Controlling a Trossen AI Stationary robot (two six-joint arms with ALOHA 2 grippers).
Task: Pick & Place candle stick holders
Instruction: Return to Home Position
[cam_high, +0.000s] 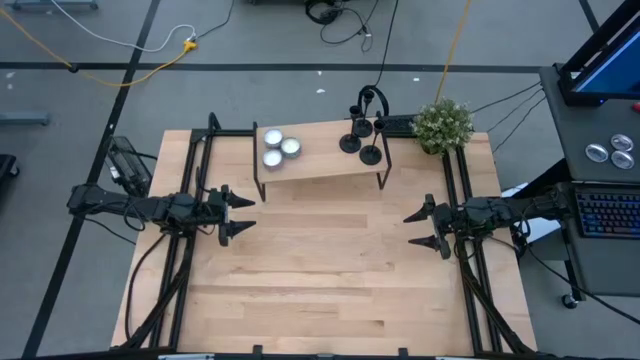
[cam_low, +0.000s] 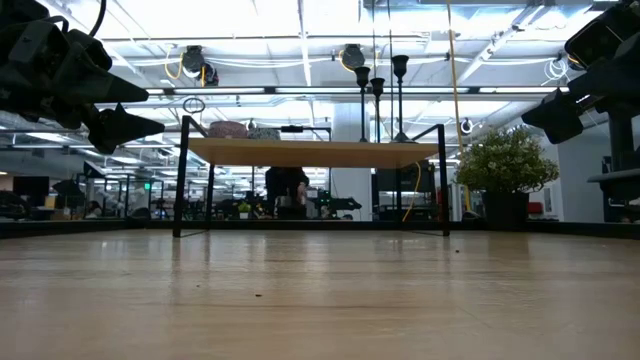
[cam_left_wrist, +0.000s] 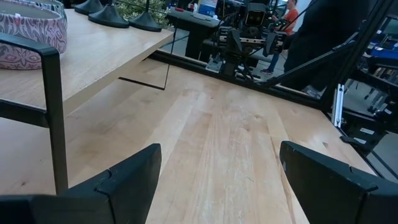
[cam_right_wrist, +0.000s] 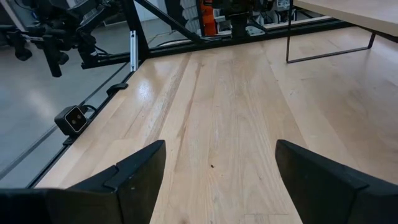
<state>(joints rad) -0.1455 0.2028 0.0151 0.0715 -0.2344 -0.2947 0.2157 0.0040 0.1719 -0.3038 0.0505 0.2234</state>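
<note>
Hovering over the left edge of the surface (cam_high: 330, 290), my left pincer (cam_high: 240, 213) is spread wide and holds nothing. My right pincer (cam_high: 412, 229) hangs over the right edge, likewise released and empty. The three candle stick holders (cam_high: 350, 144) stand clustered at the right end of the shelf (cam_high: 320, 165), which sits along the far edge of the surface, and the level view shows their stems upright. Three tealights (cam_high: 280, 148) lie grouped at the shelf's left end, well apart from them. A potted plant (cam_high: 443, 124) fills the far right corner. I see no holder on the bare wood, so I judge the placing done. The rearmost base is dark against the shelf's frame, so it probably sits fully on the board. Only parking both arms remains.
</note>
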